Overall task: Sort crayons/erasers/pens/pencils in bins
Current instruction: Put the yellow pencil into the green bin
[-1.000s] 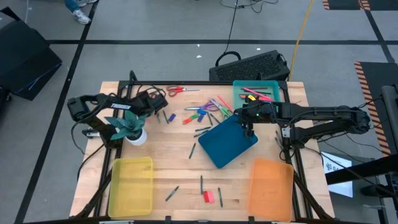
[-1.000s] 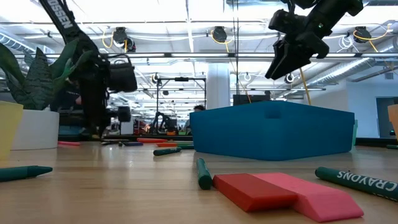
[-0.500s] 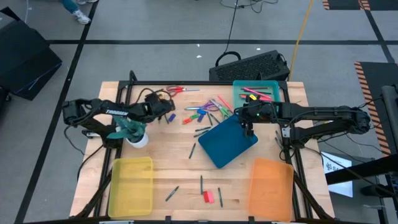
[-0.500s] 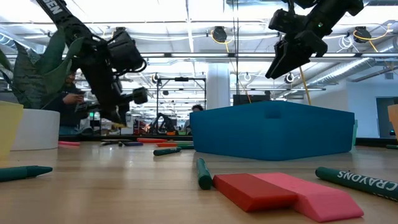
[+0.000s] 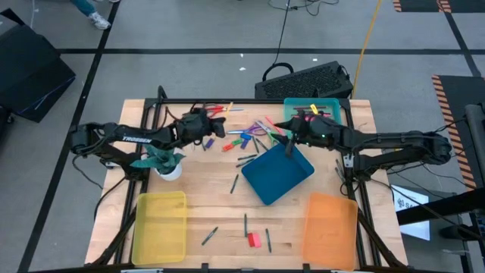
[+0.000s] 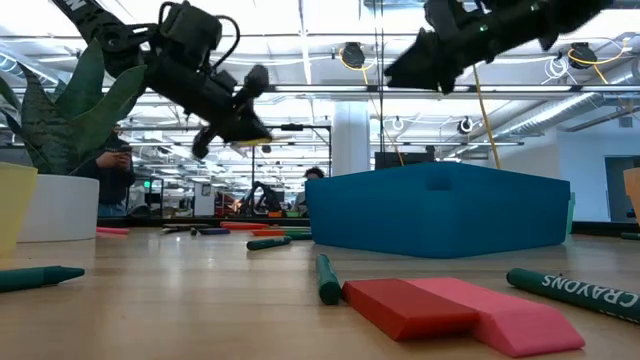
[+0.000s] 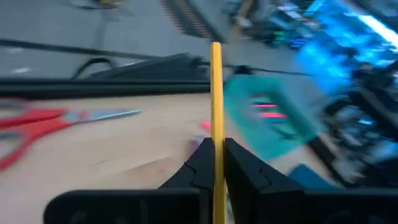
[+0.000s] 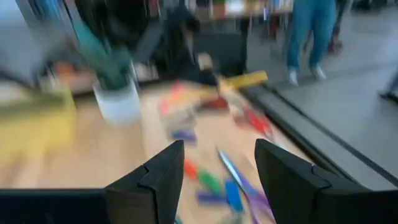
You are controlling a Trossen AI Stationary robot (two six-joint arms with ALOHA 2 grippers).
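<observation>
On the light wooden table, the left end effector is raised above the far-left part of the tabletop, beside the red-handled scissors, and it is clenched on a long thin yellow pencil that stands up between its two dark fingers in the left wrist view. In the low view this left end effector hangs well clear of the surface, next to the green leafy plant in a white pot. The right end effector is over the far edge of the opaque dark blue rectangular bin, which lies tilted near the table's middle; its fingers are spread apart with nothing between them in the right wrist view. The translucent teal bin sits at the far right and already holds a few coloured sticks, the translucent yellow bin lies at the near left corner and the translucent orange bin at the near right. A loose scatter of coloured pens and crayons lies between the two end effectors. The red block eraser and the pink block eraser lie touching each other on the near part of the table, between the yellow and orange bins, with a dark green crayon just beside them.
</observation>
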